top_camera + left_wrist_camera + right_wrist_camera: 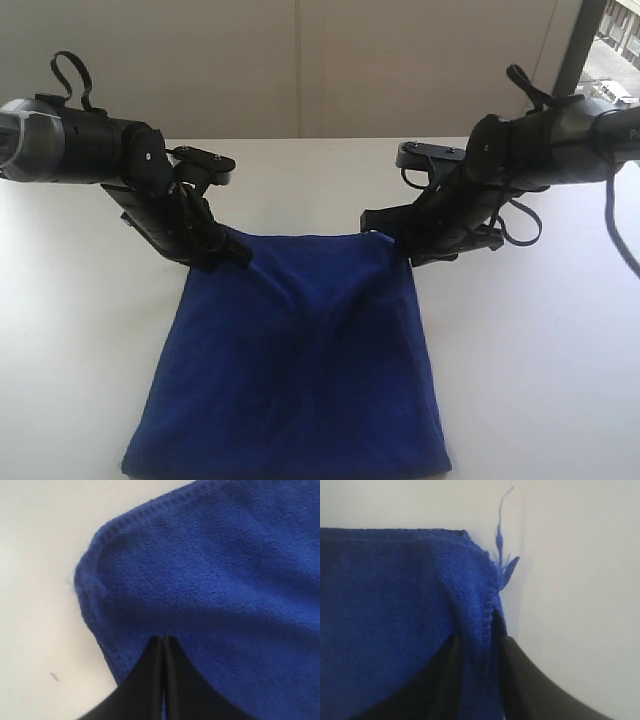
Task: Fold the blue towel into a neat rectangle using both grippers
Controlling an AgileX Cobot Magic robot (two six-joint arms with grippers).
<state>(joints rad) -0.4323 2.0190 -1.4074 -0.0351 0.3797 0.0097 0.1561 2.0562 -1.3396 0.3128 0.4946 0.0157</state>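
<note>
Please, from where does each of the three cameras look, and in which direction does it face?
Exterior view: sits off the arms, faces the white table and blue towel; shows both arms, left pincer and right pincer.
Left wrist view: rides the left arm, looks along its shut fingers at a towel corner.
Right wrist view: rides the right arm, looks along its fingers, cloth between them.
All three share the towel and table.

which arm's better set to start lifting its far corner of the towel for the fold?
Left, probably. The left gripper is pinched shut on the blue towel just inside its corner. The right gripper straddles a fold of cloth at the other far corner, jaws apart, so its hold looks less secure.
</note>
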